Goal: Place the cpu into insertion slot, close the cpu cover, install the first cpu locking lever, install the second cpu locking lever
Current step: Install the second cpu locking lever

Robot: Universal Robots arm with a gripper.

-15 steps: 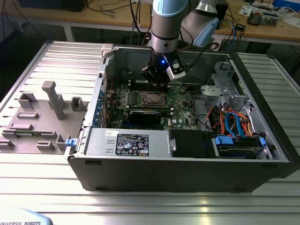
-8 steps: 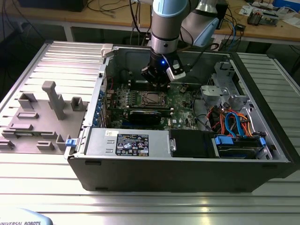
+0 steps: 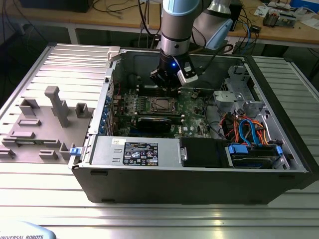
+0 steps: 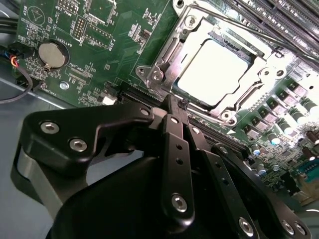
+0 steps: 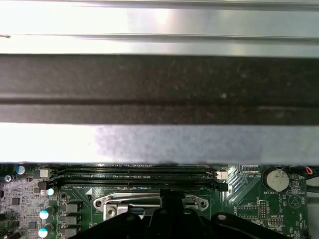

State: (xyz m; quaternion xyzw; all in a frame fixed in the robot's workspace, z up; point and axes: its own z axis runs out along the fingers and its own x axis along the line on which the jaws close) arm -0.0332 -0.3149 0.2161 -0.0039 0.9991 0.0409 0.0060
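Observation:
The cpu (image 4: 214, 69), a flat chip with a pale metal top, lies in the insertion slot (image 3: 162, 105) on the green board. The silvery cpu cover (image 4: 167, 59) lies down around it as a frame, and the chip shows through its window. A thin lever rod (image 4: 249, 30) runs along one side of the socket; whether it is latched I cannot tell. My gripper (image 4: 173, 102) is shut with nothing between its black fingers, its tip just off one edge of the socket frame. In the exterior view the gripper (image 3: 167, 85) hangs above the socket's far side. The gripper (image 5: 172, 193) also shows in the first wrist view, at the socket frame (image 5: 149, 201).
Long black memory slots (image 5: 134, 174) lie between the socket and the case wall (image 5: 159, 84). A coin battery (image 4: 52, 55) sits on the board. A long black card (image 3: 158, 122), the power supply (image 3: 134, 152) and cabled drive bays (image 3: 249, 134) surround the board. Grey fixtures (image 3: 55, 107) stand outside the case.

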